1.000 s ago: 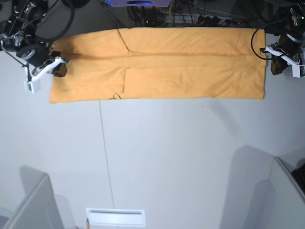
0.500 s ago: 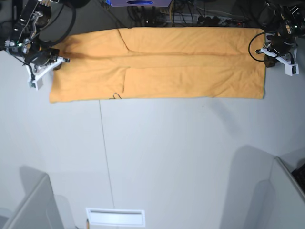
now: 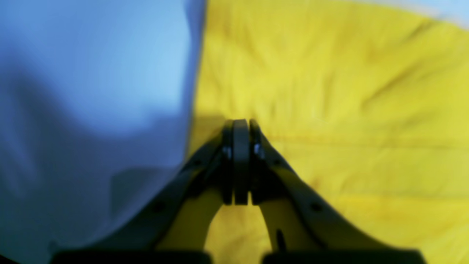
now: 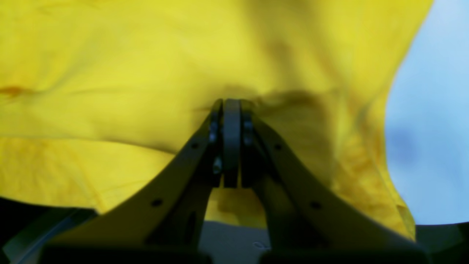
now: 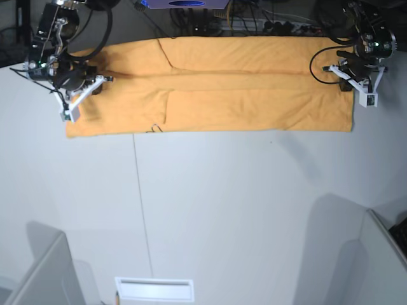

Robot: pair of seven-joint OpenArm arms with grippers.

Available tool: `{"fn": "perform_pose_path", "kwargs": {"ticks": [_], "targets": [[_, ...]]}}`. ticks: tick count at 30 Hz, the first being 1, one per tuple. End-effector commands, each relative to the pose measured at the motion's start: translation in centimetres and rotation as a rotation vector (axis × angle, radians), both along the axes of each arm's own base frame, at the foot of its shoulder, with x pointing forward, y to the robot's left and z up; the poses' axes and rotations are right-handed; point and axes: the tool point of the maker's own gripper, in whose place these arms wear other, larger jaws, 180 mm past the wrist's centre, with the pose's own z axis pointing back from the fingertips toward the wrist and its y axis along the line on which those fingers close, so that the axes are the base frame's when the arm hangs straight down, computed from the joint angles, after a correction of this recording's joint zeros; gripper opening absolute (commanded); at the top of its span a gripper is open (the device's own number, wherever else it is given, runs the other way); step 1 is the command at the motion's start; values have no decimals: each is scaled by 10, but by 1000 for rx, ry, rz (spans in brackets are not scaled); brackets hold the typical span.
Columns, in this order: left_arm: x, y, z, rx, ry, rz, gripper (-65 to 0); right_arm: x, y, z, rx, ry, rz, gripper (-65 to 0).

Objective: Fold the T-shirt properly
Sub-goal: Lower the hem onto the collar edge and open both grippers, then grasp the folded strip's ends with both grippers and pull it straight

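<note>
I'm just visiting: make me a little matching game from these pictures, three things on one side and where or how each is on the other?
Things:
1. T-shirt
2. left hand
3. right hand

Places or states:
A. shut, at the shirt's end on the base view's left
B. spread as a long band across the far table
C. shut, at the shirt's end on the base view's right

Pairs: 1-B, 2-C, 3-A

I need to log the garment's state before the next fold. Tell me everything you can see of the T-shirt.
The T-shirt is plain light orange with a small dark curly mark at its near edge, of thin soft-looking fabric. It lies flat along the far edge of the white table, folded lengthwise into a long band with a seam-like fold line down its middle and a sleeve outline near one end. Shallow wrinkles show. A shut gripper hangs over each short end; whether either touches the cloth is unclear.
</note>
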Motion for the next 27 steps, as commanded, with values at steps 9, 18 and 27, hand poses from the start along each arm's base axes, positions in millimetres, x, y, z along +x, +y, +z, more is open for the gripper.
{"fn": "perform_pose_path", "kwargs": {"ticks": [9, 18, 27], "targets": [[14, 25, -24, 55, 67, 36, -650, 21, -11, -38, 27, 28, -106, -650], [86, 39, -28, 51, 36, 70, -650, 95, 5, -45, -78, 6, -45, -650], [136, 43, -3, 82, -25, 36, -650, 117, 11, -26, -71, -62, -47, -650]]}}
